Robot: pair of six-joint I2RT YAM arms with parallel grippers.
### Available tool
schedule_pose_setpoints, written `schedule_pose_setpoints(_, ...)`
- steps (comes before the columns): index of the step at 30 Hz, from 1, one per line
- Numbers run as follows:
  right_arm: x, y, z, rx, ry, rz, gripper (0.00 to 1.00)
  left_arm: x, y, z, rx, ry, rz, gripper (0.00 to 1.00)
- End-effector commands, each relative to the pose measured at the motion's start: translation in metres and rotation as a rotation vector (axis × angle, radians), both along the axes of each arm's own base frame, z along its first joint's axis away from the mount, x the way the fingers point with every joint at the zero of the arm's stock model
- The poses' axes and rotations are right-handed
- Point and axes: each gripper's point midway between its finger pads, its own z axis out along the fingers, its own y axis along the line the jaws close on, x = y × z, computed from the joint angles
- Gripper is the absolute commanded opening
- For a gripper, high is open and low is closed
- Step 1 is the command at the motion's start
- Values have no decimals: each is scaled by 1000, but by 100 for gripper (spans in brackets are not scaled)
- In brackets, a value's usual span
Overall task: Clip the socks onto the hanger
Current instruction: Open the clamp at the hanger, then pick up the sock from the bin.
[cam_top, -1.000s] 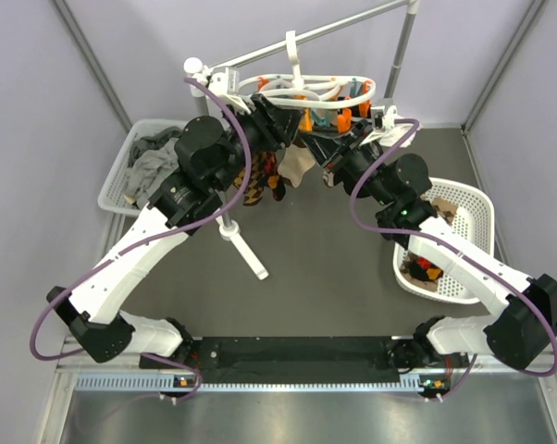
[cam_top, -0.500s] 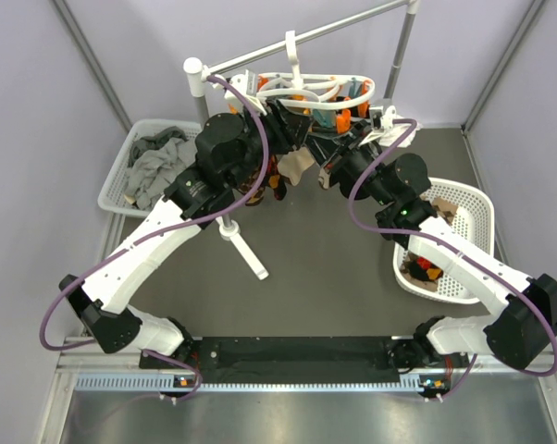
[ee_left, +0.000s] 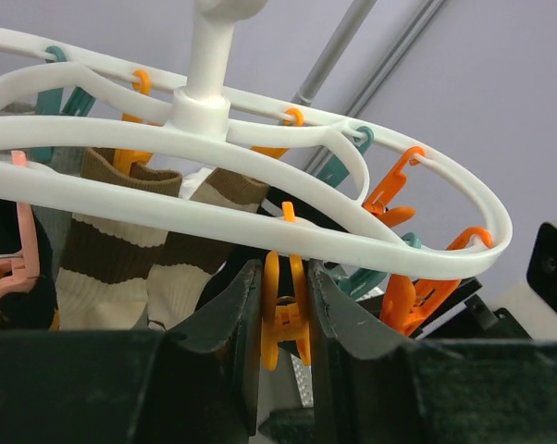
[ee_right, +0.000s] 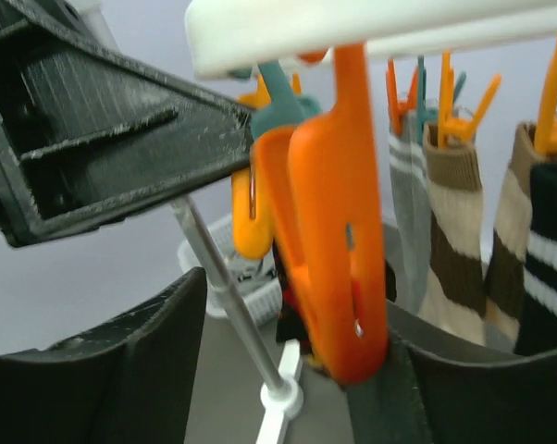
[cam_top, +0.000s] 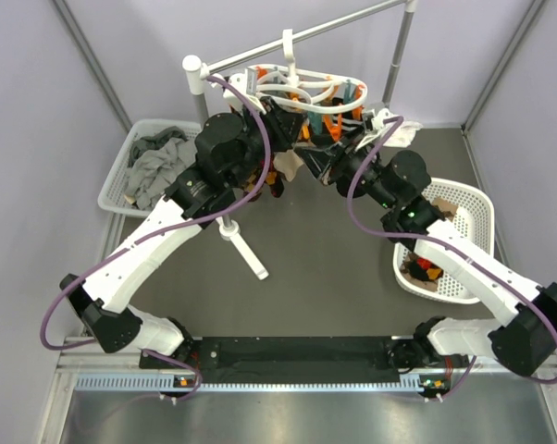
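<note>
My left jaws pinch an orange clip [ee_left: 283, 314] under the hanger [ee_left: 352, 222]. My right jaws stand wide open around a second orange clip [ee_right: 329, 259], near clipped socks [ee_right: 454, 250].

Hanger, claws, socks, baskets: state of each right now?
hanger, hooked on the rail
left claw, shut on an orange clip
right claw, open around a second clip
clipped socks, hanging from the hanger
right basket, loose socks inside
left basket, grey clothes inside
</note>
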Motion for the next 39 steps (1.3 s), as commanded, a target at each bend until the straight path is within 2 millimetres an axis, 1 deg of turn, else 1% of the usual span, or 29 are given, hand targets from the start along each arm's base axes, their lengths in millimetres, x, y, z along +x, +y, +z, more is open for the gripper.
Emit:
schedule_pose_setpoints(1, -16, -20, -7, -88, 61, -46, 61, 5, 7, 12, -9, -76, 42, 11)
schedule_pose_setpoints(2, -19, -24, -14, -118, 79, -57, 63, 7, 7, 8, -1, -75, 47, 11)
schedule_pose_setpoints(3, -23, -31, -13, -130, 90, -72, 65, 8, 7, 8, 5, -85, 51, 11)
schedule_pose_setpoints(4, -26, -38, -36, -199, 167, -93, 68, 9, 7, 4, 12, -84, 51, 10)
schedule_pose_setpoints(5, -29, -44, -44, -240, 187, -105, 70, 10, 6, 0, 24, -81, 53, 10)
schedule_pose_setpoints(6, -36, -53, -47, -264, 208, -120, 71, 10, 6, 6, 8, -105, 55, 10)
schedule_pose_setpoints(7, -37, -62, -56, -294, 240, -154, 73, 11, 6, 0, 16, -102, 55, 10)
schedule_pose_setpoints(8, -44, -72, -81, -375, 317, -171, 74, 12, 5, -3, 18, -101, 55, 10)
schedule_pose_setpoints(9, -49, -82, -85, -397, 339, -197, 74, 12, 4, -3, 18, -108, 53, 10)
schedule_pose_setpoints(10, -47, -98, -94, -425, 377, -261, 75, 13, 3, -7, 26, -105, 52, 10)
schedule_pose_setpoints(11, -56, -112, -118, -492, 467, -290, 75, 14, 2, -10, 31, -102, 50, 10)
schedule_pose_setpoints(13, -56, -143, -133, -520, 548, -390, 75, 14, 2, -12, 33, -109, 47, 10)
schedule_pose_setpoints(14, -57, -153, -141, -516, 597, -423, 75, 14, 1, -13, 34, -113, 46, 10)
schedule_pose_setpoints(15, -61, -168, -153, -534, 657, -456, 74, 14, 2, -14, 37, -117, 46, 10)
schedule_pose_setpoints(16, -58, -185, -156, -515, 692, -514, 74, 14, 2, -14, 33, -123, 47, 10)
schedule_pose_setpoints(18, -56, -204, -167, -511, 751, -580, 74, 13, 2, -15, 34, -128, 46, 10)
schedule_pose_setpoints(19, -53, -214, -170, -504, 770, -623, 74, 13, 2, -15, 36, -131, 45, 10)
schedule_pose_setpoints(20, -46, -231, -178, -496, 815, -684, 74, 13, 1, -15, 35, -134, 41, 10)
schedule_pose_setpoints(22, -37, -247, -187, -486, 858, -745, 73, 13, 1, -14, 42, -141, 39, 10)
schedule_pose_setpoints(24, -25, -266, -205, -476, 919, -798, 73, 13, 2, -14, 53, -149, 41, 10)
schedule_pose_setpoints(26, -9, -270, -210, -428, 930, -791, 69, 12, 1, -14, 56, -149, 38, 10)
schedule_pose_setpoints(27, 0, -284, -225, -411, 977, -819, 68, 12, 0, -15, 58, -148, 32, 10)
schedule_pose_setpoints(29, 18, -295, -231, -359, 982, -835, 62, 11, 1, -14, 60, -149, 29, 10)
schedule_pose_setpoints(30, 27, -307, -245, -352, 1025, -856, 60, 10, 1, -13, 58, -148, 29, 10)
schedule_pose_setpoints(33, 47, -319, -259, -358, 1046, -863, 53, 9, 2, -14, 61, -148, 28, 11)
schedule_pose_setpoints(34, 53, -328, -275, -369, 1085, -874, 50, 8, 2, -15, 61, -147, 24, 11)
schedule_pose_setpoints(36, 63, -336, -284, -381, 1093, -882, 46, 8, 2, -16, 60, -143, 22, 11)
schedule_pose_setpoints(37, 67, -341, -302, -391, 1141, -876, 43, 7, 1, -16, 58, -142, 17, 11)
schedule_pose_setpoints(39, 73, -347, -314, -410, 1161, -873, 41, 5, 0, -15, 51, -141, 7, 11)
